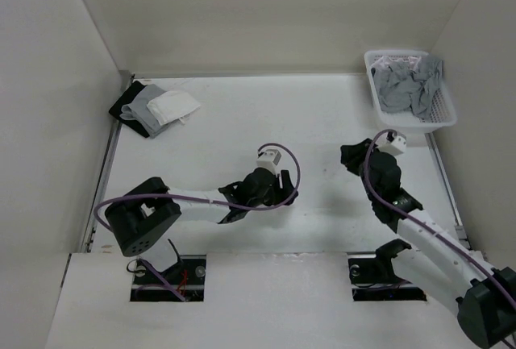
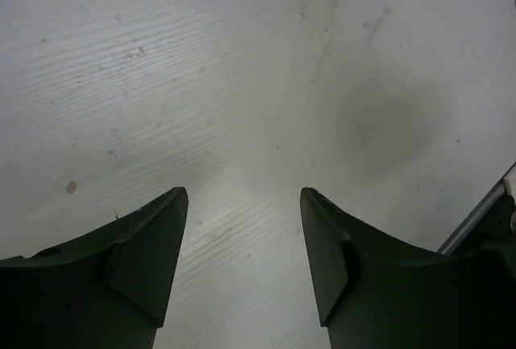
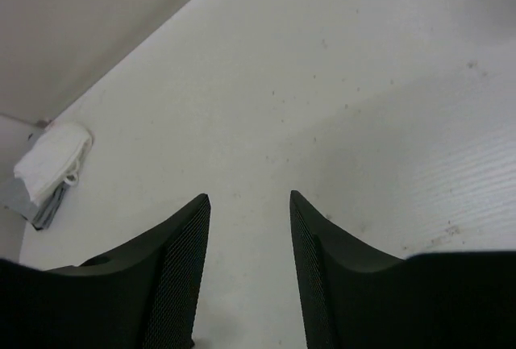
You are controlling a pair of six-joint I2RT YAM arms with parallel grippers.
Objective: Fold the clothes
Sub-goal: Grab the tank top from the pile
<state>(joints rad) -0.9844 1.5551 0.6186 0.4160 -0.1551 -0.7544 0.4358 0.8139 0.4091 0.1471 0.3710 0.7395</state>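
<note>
So the whole setup is a plain white worktop [image 1: 242, 127] boxed in by blank off-white walls [image 1: 266, 10], nothing fancy. Up close the surface is pretty scuffed: faint streaky lines, dark specks, and one small brownish spot [image 2: 71, 187] in the left wrist view. There's a metal rail [image 1: 105, 168] running along the left edge. The crumpled heather-grey knit T-shirt [image 1: 407, 87] is sitting bunched up inside a white plastic mesh basket [image 1: 373, 83] at the far right corner, spilling a bit over the rim. Over at the far left corner there's a small folded pile of black, grey and white cloth [image 1: 157, 107]. Both arms are out over bare worktop in the middle, well apart from the shirt. The left tool [image 2: 242, 196] has its jaws spread wide with nothing between them, and the right tool [image 3: 250, 197] is also parted and holding nothing.
</note>
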